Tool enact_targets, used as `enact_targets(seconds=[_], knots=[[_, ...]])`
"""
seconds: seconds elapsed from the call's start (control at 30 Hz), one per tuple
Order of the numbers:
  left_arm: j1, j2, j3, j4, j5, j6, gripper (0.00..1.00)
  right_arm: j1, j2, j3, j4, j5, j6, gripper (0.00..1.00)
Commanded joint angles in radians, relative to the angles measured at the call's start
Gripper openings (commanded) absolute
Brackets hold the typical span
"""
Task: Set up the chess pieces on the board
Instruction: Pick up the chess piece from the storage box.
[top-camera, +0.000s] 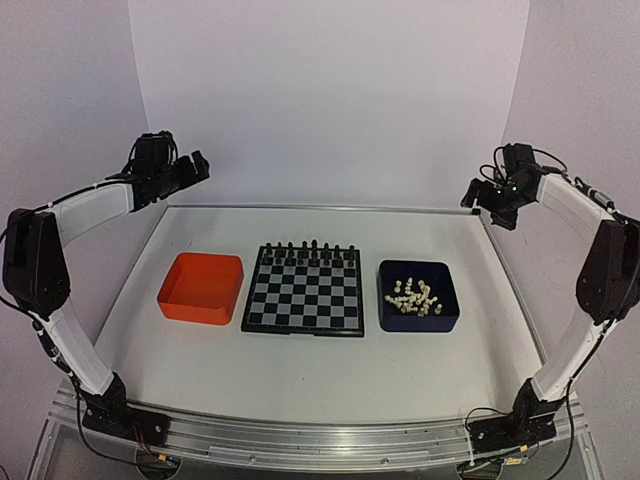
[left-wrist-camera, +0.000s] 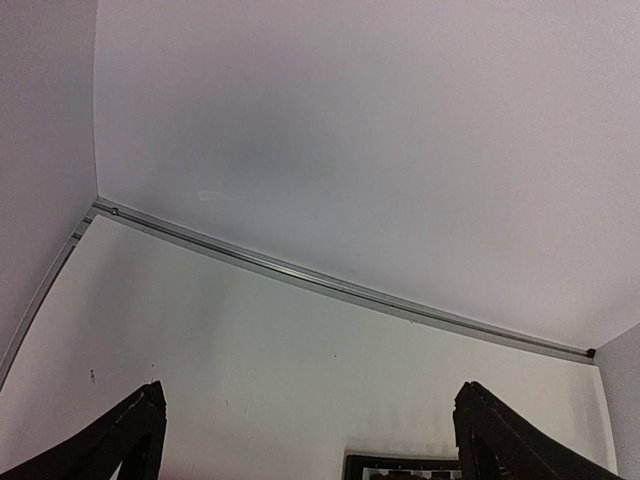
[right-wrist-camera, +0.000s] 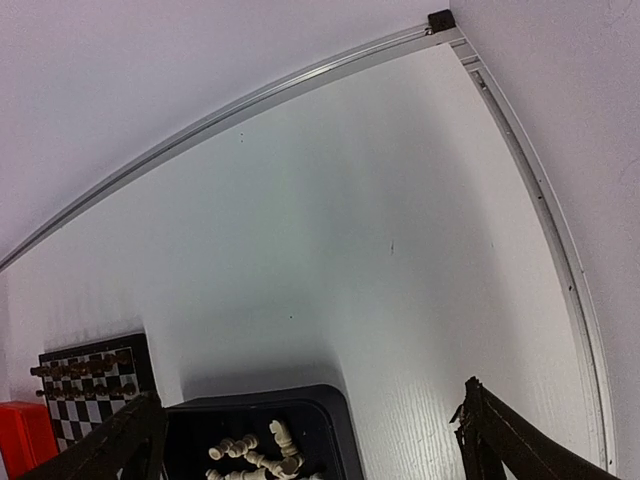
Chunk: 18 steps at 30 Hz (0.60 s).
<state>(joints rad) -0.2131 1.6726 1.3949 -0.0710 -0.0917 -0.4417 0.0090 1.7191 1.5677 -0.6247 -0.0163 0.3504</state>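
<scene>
The board (top-camera: 303, 300) lies mid-table with black pieces (top-camera: 305, 250) along its two far rows. The cream-white chess pieces (top-camera: 412, 297) lie in a heap inside the dark blue tray (top-camera: 420, 324) to its right. My left gripper (top-camera: 197, 167) hangs open, high over the far left corner, well away from the board. Its wrist view shows wide-apart fingers (left-wrist-camera: 130, 440) and a strip of the board's edge (left-wrist-camera: 400, 465). My right gripper (top-camera: 476, 196) is open above the far right corner. Its wrist view shows the chess pieces (right-wrist-camera: 260, 455) in the blue tray (right-wrist-camera: 335, 430) and the board (right-wrist-camera: 90, 385).
An orange tray (top-camera: 195, 312) with nothing in it sits left of the board, and it also shows as a sliver (right-wrist-camera: 20, 435) in the right wrist view. A metal rail (top-camera: 320, 208) runs along the table's far edge against the white walls.
</scene>
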Motion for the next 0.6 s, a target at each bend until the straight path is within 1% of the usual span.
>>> enact_targets(seconds=[0.0,0.17,0.23,0.27,0.37,0.47,0.57], knots=[[0.000,-0.029,0.042,-0.009,-0.022,0.016,1.00,-0.001,-0.008,-0.007,-0.006,-0.113,-0.037,0.98],[-0.007,-0.070,0.000,-0.038,-0.044,0.007,1.00,-0.001,-0.030,-0.015,-0.020,-0.244,-0.006,0.98],[-0.010,-0.089,-0.040,-0.034,-0.059,-0.007,1.00,0.016,-0.033,-0.022,-0.033,-0.256,-0.010,0.98],[-0.012,-0.095,-0.061,-0.025,-0.058,-0.010,1.00,0.038,-0.032,-0.023,-0.044,-0.249,-0.037,0.98],[-0.024,-0.092,-0.100,-0.016,-0.055,-0.024,1.00,0.137,-0.006,0.018,-0.125,-0.156,-0.116,0.98],[-0.034,-0.066,-0.057,-0.076,-0.019,-0.028,1.00,0.231,0.069,0.142,-0.276,-0.125,-0.143,0.98],[-0.052,-0.047,-0.037,-0.107,-0.035,-0.017,1.00,0.323,0.111,0.176,-0.316,-0.052,-0.176,0.97]])
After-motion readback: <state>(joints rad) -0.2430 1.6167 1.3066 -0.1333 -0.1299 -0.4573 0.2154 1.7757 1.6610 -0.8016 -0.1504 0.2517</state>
